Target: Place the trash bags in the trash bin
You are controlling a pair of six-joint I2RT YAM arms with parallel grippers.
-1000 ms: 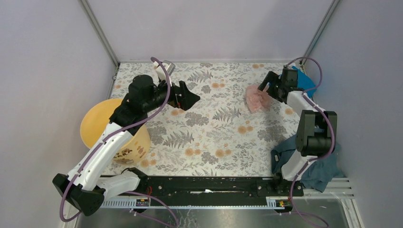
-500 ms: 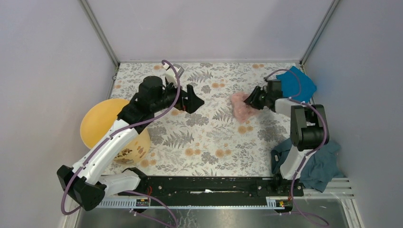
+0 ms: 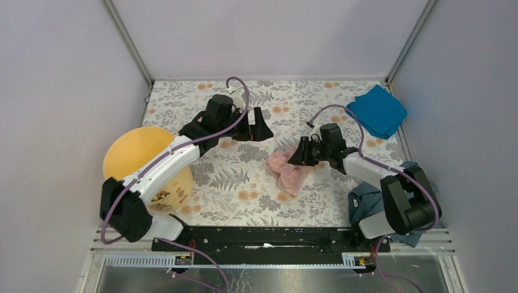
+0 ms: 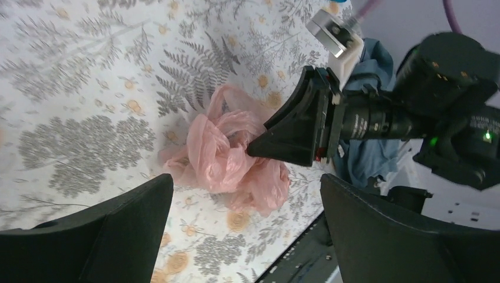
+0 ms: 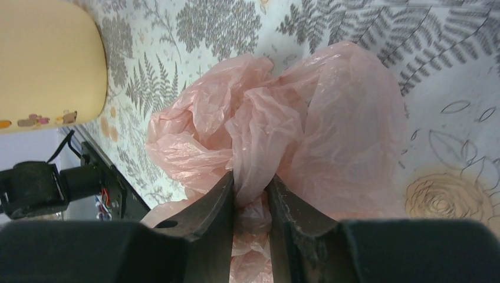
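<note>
With right hand (image 5: 250,184), pinching bunched fold of trash bags (image 3: 286,173) on desk (image 3: 244,186), well right of trash bin (image 3: 125,149). Judging film featherlight, soft, slippery; gripping gathered wad seeming safest. Holding left hand (image 3: 261,127) spread wide, empty, right of trash bin.

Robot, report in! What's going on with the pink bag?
Right hand shut on pink bag, mid-table. Left hand open, empty, beyond the bag. Yellow bin at far left, left arm crossing over its rim.
</note>
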